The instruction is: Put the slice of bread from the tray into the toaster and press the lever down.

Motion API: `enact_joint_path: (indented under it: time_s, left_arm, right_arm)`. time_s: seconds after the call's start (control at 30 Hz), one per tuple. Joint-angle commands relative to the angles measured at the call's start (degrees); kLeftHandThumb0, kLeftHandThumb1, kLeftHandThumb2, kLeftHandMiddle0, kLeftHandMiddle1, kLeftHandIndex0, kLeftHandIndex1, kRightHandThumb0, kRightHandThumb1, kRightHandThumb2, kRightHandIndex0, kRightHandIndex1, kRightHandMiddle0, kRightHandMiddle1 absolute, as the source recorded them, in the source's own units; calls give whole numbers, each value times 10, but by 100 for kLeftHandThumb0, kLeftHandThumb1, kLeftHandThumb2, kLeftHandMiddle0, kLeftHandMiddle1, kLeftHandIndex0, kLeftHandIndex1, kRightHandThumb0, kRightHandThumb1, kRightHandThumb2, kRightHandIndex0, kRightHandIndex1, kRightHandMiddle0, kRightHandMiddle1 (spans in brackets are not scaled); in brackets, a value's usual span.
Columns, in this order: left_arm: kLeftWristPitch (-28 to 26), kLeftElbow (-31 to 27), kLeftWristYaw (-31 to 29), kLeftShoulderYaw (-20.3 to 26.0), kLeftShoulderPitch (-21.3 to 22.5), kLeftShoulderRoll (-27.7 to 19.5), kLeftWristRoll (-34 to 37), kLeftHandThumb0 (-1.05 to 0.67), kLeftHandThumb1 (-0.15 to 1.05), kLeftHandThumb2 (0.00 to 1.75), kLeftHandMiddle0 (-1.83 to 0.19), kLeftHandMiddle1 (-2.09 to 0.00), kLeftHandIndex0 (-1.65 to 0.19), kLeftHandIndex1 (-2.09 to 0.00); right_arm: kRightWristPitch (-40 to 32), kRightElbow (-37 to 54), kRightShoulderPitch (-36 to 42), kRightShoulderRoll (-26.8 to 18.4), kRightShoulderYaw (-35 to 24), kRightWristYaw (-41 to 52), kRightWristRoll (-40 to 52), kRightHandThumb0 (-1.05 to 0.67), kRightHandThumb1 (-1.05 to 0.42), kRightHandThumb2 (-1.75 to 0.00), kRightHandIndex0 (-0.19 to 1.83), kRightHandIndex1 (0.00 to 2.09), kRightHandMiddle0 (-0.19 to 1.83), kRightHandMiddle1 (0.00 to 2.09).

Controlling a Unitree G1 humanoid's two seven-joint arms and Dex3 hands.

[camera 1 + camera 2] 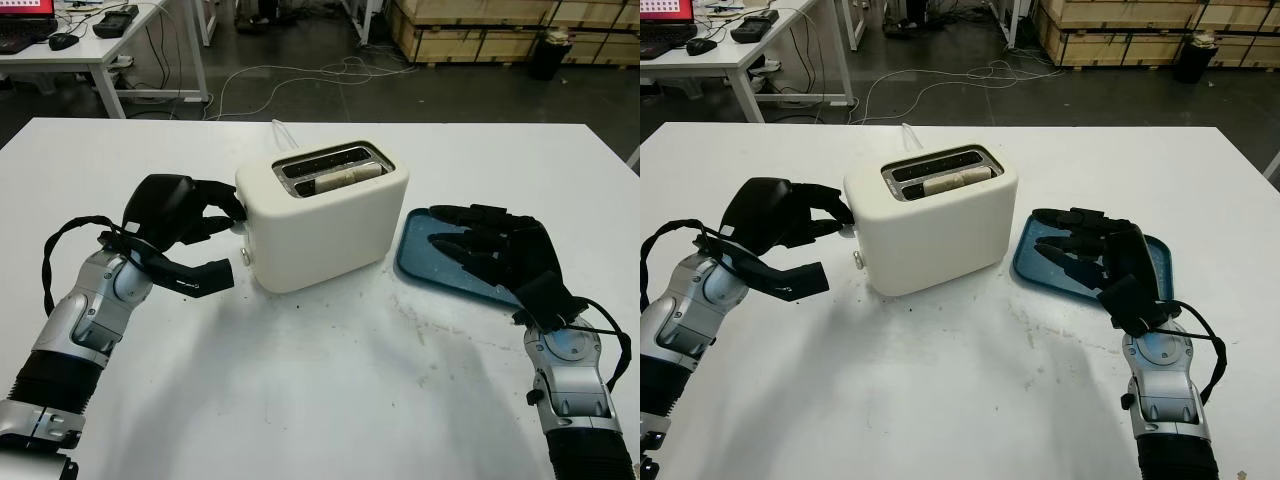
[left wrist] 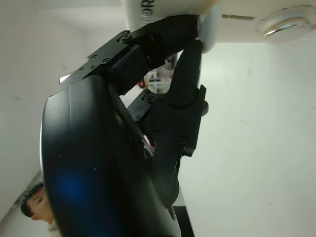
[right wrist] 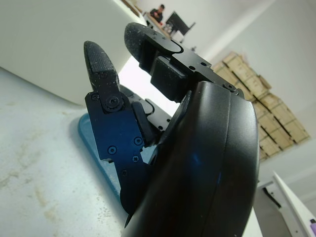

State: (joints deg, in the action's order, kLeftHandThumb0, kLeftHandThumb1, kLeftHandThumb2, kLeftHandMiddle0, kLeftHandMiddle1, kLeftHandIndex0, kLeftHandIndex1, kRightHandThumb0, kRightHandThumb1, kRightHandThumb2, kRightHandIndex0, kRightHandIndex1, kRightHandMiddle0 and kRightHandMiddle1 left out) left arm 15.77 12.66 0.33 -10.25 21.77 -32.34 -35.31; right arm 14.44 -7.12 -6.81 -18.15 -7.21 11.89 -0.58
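Left hand (image 1: 195, 215) fingertips on toaster (image 1: 325, 215) lever (image 1: 240, 226)

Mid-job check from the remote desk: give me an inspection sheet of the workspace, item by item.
Surface: white table, faint scuff marks near the middle.
Job's things: cream two-slot toaster upright at centre; slice of bread in a slot, not yet lowered; white lever on its end panel; blue plastic tray beside the toaster holds no bread.
Clutter: nothing seen on the table.
Hands: left hand at the toaster's lever end, fingers curled against the lever; right hand open over the tray.
Cables: toaster's white cord runs off the far edge; loose cables on the floor.
Surroundings: wooden crates, a desk with a keyboard and mouse.
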Motion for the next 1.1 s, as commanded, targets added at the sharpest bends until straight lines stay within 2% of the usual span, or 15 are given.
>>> enact_joint_path:
  time_s: [0.0, 0.17, 0.6, 0.83, 1.07]
  left_arm:
    - [2, -2, -37, -39, -30, 18, -1, -24, 86, 0, -98, -126, -106, -61]
    - [-5, -10, -46, -51, -48, 19, -2, -24, 89, 1, -97, -122, -105, -57]
    - [-18, 0, -44, -67, -58, 28, 0, -22, 89, 0, -99, -119, -106, -51]
    - [-17, 43, -30, -73, -30, 31, -7, -24, 92, 1, -97, -120, -107, -50]
    - [6, 99, -5, -78, 15, 39, -4, -23, 90, 0, -92, -134, -110, -51]
  right_arm:
    - [-4, 6, 0, 3, -2, -6, 3, -39, -84, 0, 118, 1, 103, 0]
    - [4, -1, -1, 3, -3, -4, 6, -40, -84, 0, 118, 1, 103, 0]
    - [1, 2, 1, 2, -7, -3, 7, -41, -84, 0, 117, 0, 103, 0]
    - [-6, 11, 4, 1, -6, -3, 6, -38, -84, 0, 118, 0, 103, 0]
    - [-13, 14, 6, 0, -8, -4, 6, -41, -84, 0, 117, 0, 103, 0]
